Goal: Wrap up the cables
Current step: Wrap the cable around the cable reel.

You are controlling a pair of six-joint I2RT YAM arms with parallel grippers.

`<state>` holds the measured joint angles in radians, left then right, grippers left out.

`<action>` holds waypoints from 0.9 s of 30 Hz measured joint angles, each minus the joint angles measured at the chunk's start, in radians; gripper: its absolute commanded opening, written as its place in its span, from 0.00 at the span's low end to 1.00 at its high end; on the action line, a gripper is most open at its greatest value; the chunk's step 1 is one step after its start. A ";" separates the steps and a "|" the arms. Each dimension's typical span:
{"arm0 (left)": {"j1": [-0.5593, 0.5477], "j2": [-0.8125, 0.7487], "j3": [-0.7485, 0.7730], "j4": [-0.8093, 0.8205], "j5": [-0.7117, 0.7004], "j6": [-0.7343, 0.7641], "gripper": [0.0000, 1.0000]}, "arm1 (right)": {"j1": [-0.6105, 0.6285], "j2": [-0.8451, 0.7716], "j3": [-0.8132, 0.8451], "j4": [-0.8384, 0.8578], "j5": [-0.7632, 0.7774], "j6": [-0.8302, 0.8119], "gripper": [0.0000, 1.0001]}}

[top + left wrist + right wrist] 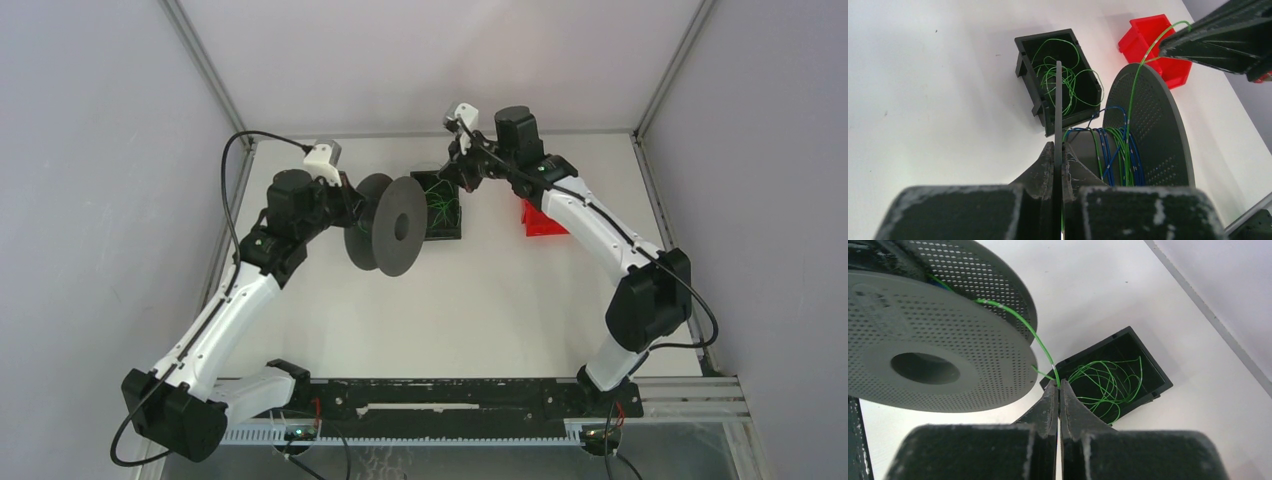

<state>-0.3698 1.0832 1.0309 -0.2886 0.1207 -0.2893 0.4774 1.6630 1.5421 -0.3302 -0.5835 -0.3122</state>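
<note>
Left fingers [1044, 167]: together, clamped on the thin edge of the near flange of the grey spool [1154, 125]; I see the spool held on edge, its axis roughly level; whether its lower rim touches the worktop [450, 310] I cannot tell.

Right fingers [1048, 407]: pressed together on the green cable [1034, 337]; the pinch sits just beside the spool's rim and over the near corner of the black bin [440, 237].

Green cable: one curved strand runs from the right fingers, over the flange rim and down to the hub; more of it lies in the black bin; I cannot tell whether the held strand joins those loops.

Spool hub: between the two perforated flanges it carries turns of green cable mixed with blue cable [1108, 150].

Black bin: open-topped, standing on the worktop at the far side, just behind the spool; it holds a loose tangle of green cable loops.

Red bin [540, 222]: on the worktop to the right of the black bin, apart from it; partly hidden by the right arm and the spool; I cannot tell its contents.
</note>
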 measured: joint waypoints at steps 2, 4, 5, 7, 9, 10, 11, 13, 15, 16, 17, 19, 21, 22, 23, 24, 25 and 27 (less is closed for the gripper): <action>0.000 -0.003 0.000 0.006 0.014 0.000 0.00 | -0.011 0.005 0.000 0.008 0.002 0.025 0.00; 0.002 -0.007 0.000 0.018 0.033 0.000 0.00 | -0.029 0.018 -0.001 0.021 0.003 0.055 0.00; 0.002 -0.009 0.000 0.023 0.041 0.000 0.00 | -0.037 0.026 -0.003 0.026 0.004 0.069 0.00; 0.006 -0.014 0.000 0.031 0.060 0.000 0.00 | -0.051 0.043 -0.011 0.031 0.007 0.092 0.00; 0.011 -0.018 0.000 0.039 0.080 -0.002 0.00 | -0.058 0.061 -0.022 0.028 0.009 0.109 0.00; 0.013 -0.018 0.000 0.043 0.090 -0.002 0.00 | -0.059 0.069 -0.027 0.026 0.009 0.115 0.00; 0.015 -0.018 0.000 0.047 0.101 -0.005 0.00 | -0.060 0.079 -0.033 0.021 0.009 0.122 0.00; 0.021 -0.018 0.000 0.049 0.115 -0.010 0.00 | -0.058 0.093 -0.043 0.021 0.008 0.134 0.00; 0.029 -0.018 0.000 0.050 0.124 -0.016 0.00 | -0.056 0.103 -0.055 0.020 -0.006 0.145 0.00; 0.032 -0.018 0.000 0.052 0.126 -0.019 0.00 | -0.057 0.106 -0.062 0.020 -0.020 0.153 0.00; 0.035 -0.018 0.000 0.055 0.129 -0.023 0.00 | -0.058 0.109 -0.071 0.021 -0.037 0.163 0.00; 0.040 -0.018 0.000 0.061 0.134 -0.029 0.00 | -0.059 0.113 -0.089 0.024 -0.076 0.188 0.00; 0.047 -0.018 0.000 0.068 0.143 -0.035 0.00 | -0.059 0.118 -0.105 0.031 -0.116 0.218 0.00; 0.050 -0.018 0.000 0.072 0.148 -0.039 0.00 | -0.059 0.121 -0.114 0.039 -0.141 0.238 0.00; 0.053 -0.018 0.000 0.076 0.151 -0.044 0.00 | -0.059 0.124 -0.125 0.048 -0.167 0.262 0.00; 0.056 -0.018 0.000 0.078 0.154 -0.047 0.00 | -0.059 0.128 -0.135 0.057 -0.190 0.285 0.00; 0.058 -0.018 0.000 0.081 0.156 -0.051 0.00 | -0.059 0.130 -0.146 0.067 -0.214 0.309 0.00; 0.063 -0.018 0.000 0.088 0.163 -0.055 0.00 | -0.058 0.136 -0.167 0.093 -0.254 0.359 0.00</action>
<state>-0.3069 1.0649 1.0309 -0.2005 0.2840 -0.3443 0.4194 1.7988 1.3746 -0.2375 -0.8371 0.0467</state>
